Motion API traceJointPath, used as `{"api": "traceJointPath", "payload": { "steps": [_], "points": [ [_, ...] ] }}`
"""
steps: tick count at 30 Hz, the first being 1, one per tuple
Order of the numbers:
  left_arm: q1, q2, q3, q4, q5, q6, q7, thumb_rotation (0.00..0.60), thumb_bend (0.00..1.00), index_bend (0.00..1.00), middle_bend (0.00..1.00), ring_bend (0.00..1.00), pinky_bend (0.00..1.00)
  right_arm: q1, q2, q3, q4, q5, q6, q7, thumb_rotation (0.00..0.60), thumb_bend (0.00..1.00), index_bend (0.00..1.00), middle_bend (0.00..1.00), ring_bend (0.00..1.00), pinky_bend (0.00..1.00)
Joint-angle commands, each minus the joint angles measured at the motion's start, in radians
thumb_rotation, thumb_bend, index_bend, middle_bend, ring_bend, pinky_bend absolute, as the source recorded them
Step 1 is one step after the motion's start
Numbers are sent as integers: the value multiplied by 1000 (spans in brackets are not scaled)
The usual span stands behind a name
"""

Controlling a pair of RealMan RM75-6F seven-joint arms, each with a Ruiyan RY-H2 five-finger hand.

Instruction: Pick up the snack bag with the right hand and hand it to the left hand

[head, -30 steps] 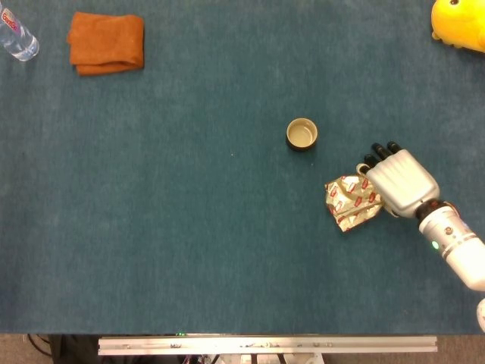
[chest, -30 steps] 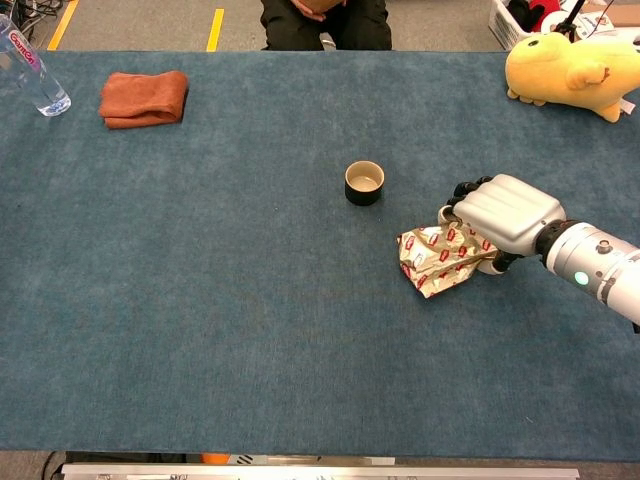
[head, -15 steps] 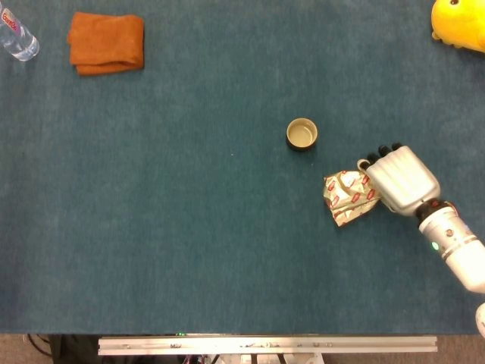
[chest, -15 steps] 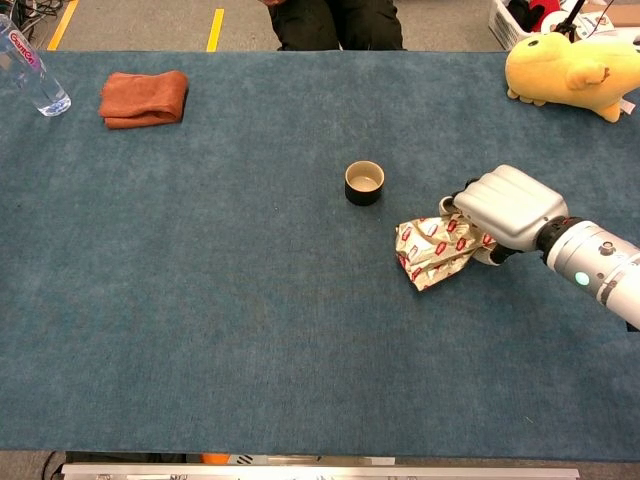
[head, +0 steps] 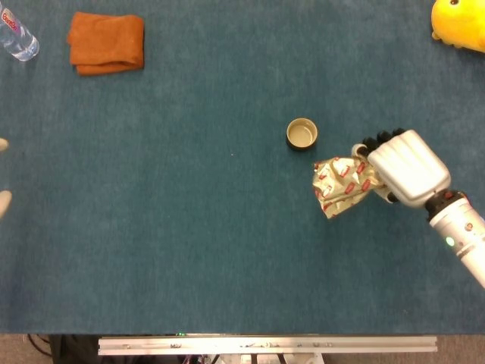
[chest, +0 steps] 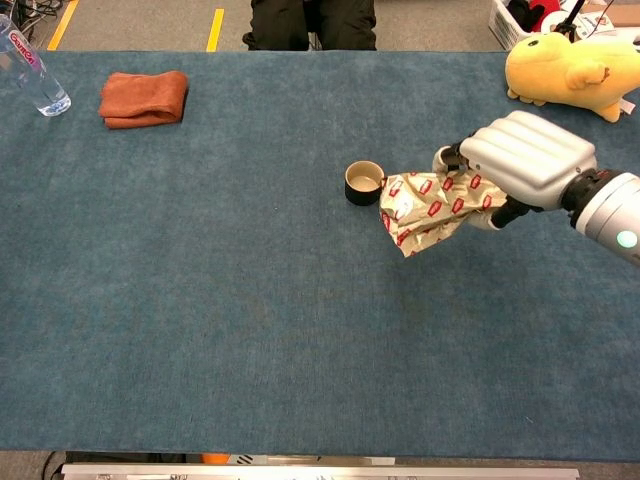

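My right hand [head: 405, 168] [chest: 525, 160] grips the snack bag [head: 342, 185] [chest: 432, 206], a crumpled gold pouch with red marks. The bag hangs from the fingers above the blue table, its free end pointing left and down. In the chest view the bag's left edge overlaps the small cup [chest: 362, 182]. Two pale fingertips [head: 4, 203] of my left hand poke in at the far left edge of the head view, spread apart with nothing between them. The chest view does not show the left hand.
A small dark cup [head: 301, 134] stands just left of the bag. A folded orange cloth [head: 106, 42] and a water bottle [head: 15, 36] lie at the far left. A yellow plush toy [chest: 570, 70] sits at the far right corner.
My right hand has lifted the snack bag off the table and carried it up and slightly left, towards the cup. Left fingertips have entered at the left edge.
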Motion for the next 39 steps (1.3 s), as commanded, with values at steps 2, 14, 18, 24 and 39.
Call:
{"api": "traceJointPath", "payload": {
  "steps": [2, 14, 18, 24, 39],
  "points": [
    [-52, 44, 0, -43, 5, -78, -38, 600, 254, 299, 228, 168, 260, 40, 47, 49, -80, 41, -18, -22, 600, 399, 619, 507, 424, 512],
    [-176, 114, -27, -87, -82, -276, -242, 600, 254, 299, 228, 169, 263, 155, 13, 128, -190, 187, -26, -165, 600, 398, 618, 507, 424, 518],
    [-200, 131, -31, -96, -106, -319, -313, 600, 254, 299, 229, 173, 263, 190, -11, 149, -195, 229, -8, -203, 600, 398, 618, 507, 424, 518],
    [-231, 151, -35, -100, -148, -389, -440, 600, 254, 299, 235, 180, 264, 236, -49, 161, -190, 263, 24, -260, 600, 397, 618, 507, 424, 518],
    [-319, 215, -42, -77, -191, -624, -831, 600, 254, 304, 249, 200, 293, 347, -153, 189, -188, 330, 105, -397, 600, 397, 618, 507, 428, 518]
  ]
}}
